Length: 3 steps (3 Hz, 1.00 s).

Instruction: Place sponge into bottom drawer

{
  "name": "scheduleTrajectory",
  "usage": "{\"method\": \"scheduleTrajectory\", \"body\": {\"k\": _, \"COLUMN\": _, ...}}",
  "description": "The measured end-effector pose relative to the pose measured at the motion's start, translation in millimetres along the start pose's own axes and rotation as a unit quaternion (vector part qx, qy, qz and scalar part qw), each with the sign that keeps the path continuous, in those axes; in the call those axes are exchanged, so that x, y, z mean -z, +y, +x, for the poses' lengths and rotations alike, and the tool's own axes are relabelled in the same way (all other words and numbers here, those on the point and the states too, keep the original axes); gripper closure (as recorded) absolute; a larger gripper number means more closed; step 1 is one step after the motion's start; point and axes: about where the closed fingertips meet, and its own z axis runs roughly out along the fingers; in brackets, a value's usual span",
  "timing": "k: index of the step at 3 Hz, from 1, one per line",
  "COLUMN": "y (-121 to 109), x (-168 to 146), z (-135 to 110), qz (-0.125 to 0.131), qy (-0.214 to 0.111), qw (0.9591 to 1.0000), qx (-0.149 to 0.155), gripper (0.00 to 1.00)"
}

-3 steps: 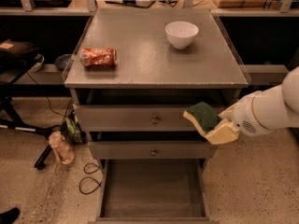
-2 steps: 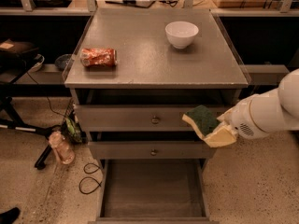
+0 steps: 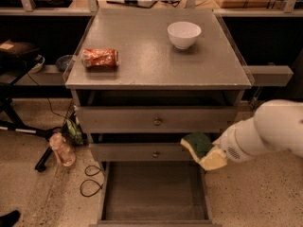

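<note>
Gripper [image 3: 211,155] pinching sponge [image 3: 198,144], hanging above right rim of open bottom drawer [image 3: 151,193]. Imo shift left, lower, then release, else might bounce out.

The end effector [image 3: 211,156], at the tip of the white arm [image 3: 274,131] on the right, grips the sponge [image 3: 198,144], green side up, before the right end of the middle drawer [image 3: 137,152], above the right edge of the open bottom drawer [image 3: 151,193]. On the table [image 3: 156,74] sit a white bowl [image 3: 184,33] and an orange-red drink can [image 3: 99,58], well apart.
</note>
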Motion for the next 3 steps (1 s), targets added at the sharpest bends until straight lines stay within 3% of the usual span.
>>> {"method": "scheduleTrajectory", "body": {"k": 1, "y": 10, "x": -26, "z": 17, "qz": -0.001, "qy": 0.019, "qw": 0.9997, "qx": -0.016, "gripper": 1.00}}
{"method": "scheduleTrajectory", "body": {"k": 3, "y": 38, "x": -70, "z": 43, "qz": -0.037, "qy": 0.048, "qw": 0.9978, "qx": -0.026, "gripper": 1.00}}
